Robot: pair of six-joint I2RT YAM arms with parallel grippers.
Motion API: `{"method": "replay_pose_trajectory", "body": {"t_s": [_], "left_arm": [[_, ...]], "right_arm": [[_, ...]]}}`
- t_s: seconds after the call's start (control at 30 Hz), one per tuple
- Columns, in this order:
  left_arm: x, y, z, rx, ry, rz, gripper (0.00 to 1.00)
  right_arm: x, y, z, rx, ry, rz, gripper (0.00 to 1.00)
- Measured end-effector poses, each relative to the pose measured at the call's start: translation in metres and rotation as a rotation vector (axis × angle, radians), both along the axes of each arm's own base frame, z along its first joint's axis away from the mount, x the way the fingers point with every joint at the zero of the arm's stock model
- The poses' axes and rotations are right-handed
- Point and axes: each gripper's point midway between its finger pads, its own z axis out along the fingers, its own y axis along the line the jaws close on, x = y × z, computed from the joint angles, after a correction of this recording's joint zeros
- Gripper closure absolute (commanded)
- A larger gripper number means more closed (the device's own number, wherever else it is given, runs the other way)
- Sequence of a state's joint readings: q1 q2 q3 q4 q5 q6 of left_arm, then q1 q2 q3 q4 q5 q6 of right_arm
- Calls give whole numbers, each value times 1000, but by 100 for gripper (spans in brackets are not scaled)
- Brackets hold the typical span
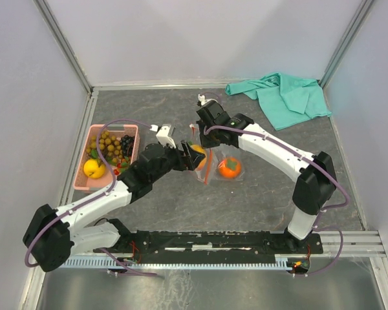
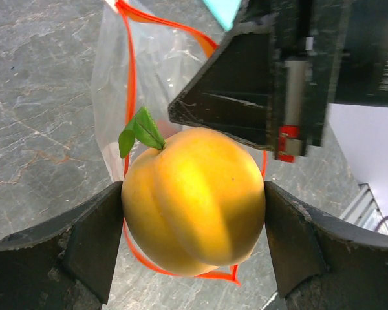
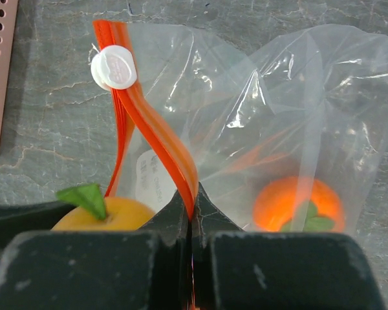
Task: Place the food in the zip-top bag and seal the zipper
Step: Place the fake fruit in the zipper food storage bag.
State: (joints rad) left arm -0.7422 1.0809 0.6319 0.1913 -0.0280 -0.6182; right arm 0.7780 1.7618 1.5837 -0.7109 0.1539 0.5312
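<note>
Left claw (image 2: 194, 216): clamped on the yellow-orange fruit (image 2: 194, 200), one dark finger pressed flat to each side, a green leaf (image 2: 141, 131) standing at the stem end. Fruit held clear of the table (image 1: 258, 194), right at the mouth of the bag (image 3: 258, 97), framed in the left wrist view by the loop of the orange-red zipper (image 3: 155, 139). Whether already past the rim or only in front of it: impossible to tell.

Right claw (image 3: 191, 208): fingers closed together, pinching the zipper between them, that edge of the mouth lifted. White slider (image 3: 114, 66) further along the strip, near its far end. Right claw just beside the fruit, nearly touching the left one.

Bag: clear, crumpled, partly lying on the table beyond both claws. Persimmon (image 3: 297, 203) with a broad green calyx showing through the plastic on the far side — inside the bag, by the look of it.

Pink basket (image 1: 84, 181) well to the left, near the wall. In it: lemon (image 1: 94, 168) at the near end, brown berries (image 1: 108, 145) in the middle, dark grapes (image 1: 127, 142) at the far right corner.

Teal cloth (image 1: 284, 97) bunched in the far right corner of the table, well apart from everything else.
</note>
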Motion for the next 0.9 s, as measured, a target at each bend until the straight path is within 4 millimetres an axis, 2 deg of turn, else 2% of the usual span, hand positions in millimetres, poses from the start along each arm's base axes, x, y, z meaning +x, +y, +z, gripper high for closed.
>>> {"method": "replay_pose_trajectory", "body": {"t_s": [0.13, 0.27, 0.4, 0.57, 0.77, 0.9], "left_arm": [[11, 4, -22, 66, 43, 52, 62], [19, 11, -31, 115, 66, 114, 58], [27, 20, -25, 140, 62, 178, 54], [34, 25, -15, 149, 61, 225, 45], [36, 25, -19, 146, 103, 253, 31], [34, 24, -18, 147, 117, 257, 24]], "right_arm": [[-3, 6, 1, 27, 15, 17, 98], [-4, 10, 3, 48, 20, 27, 98], [-7, 12, 7, 70, 24, 35, 98], [-8, 14, 13, 101, 17, 29, 98], [-8, 13, 13, 108, 18, 21, 98], [-10, 12, 15, 113, 17, 16, 98]]}}
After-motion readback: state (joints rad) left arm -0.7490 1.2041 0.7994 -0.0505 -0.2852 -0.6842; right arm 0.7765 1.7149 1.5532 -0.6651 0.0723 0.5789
